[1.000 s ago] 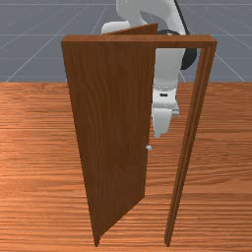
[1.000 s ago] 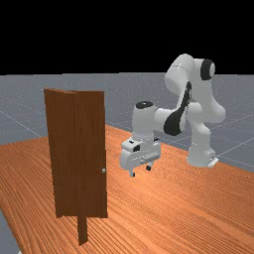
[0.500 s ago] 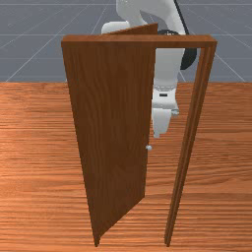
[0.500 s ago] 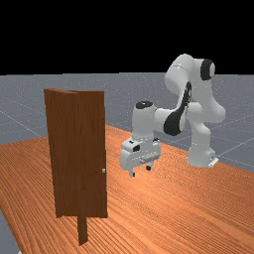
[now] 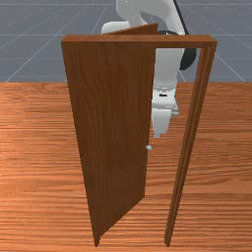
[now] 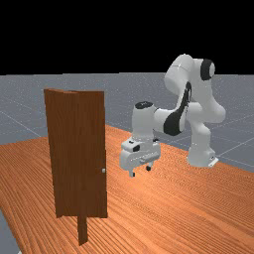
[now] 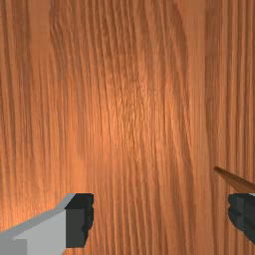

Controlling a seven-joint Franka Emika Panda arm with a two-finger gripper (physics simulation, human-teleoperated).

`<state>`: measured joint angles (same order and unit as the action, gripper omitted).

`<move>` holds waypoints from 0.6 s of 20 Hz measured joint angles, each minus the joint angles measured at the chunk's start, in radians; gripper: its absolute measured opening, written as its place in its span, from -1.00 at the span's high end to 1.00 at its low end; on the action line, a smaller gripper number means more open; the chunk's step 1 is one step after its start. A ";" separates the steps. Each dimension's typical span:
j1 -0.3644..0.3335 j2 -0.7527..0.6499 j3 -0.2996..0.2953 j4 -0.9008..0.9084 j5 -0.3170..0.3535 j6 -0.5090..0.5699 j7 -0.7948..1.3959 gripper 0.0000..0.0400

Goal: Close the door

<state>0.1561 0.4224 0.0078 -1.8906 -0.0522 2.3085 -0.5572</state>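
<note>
Over an orange-brown wooden table (image 6: 173, 213), a white-and-grey robot arm (image 6: 144, 121) reaches toward the far view's left, bent at the elbow, its hand pointed down. The gripper (image 6: 141, 171) hangs above the tabletop, near but apart from a brown door (image 5: 113, 128), its two fingers (image 7: 79, 219) spread wide. The door stands ajar in its upright frame (image 5: 140, 42), swung toward the arm's side, a small pale knob (image 5: 149, 147) at its free edge.

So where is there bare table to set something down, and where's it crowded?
Bare wood lies beside the door on the front view's left, beyond the post on its right, and between gripper and arm base in the far view. Tighter: between knob and gripper.
</note>
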 joint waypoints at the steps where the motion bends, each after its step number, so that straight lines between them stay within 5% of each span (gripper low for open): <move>1: -0.001 0.000 0.000 0.000 0.001 0.001 -0.001 -1.00; 12: -0.001 0.007 0.002 0.018 0.005 -0.059 -0.004 -1.00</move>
<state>0.1551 0.4293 0.0096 -1.8723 -0.0476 2.2500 -0.5613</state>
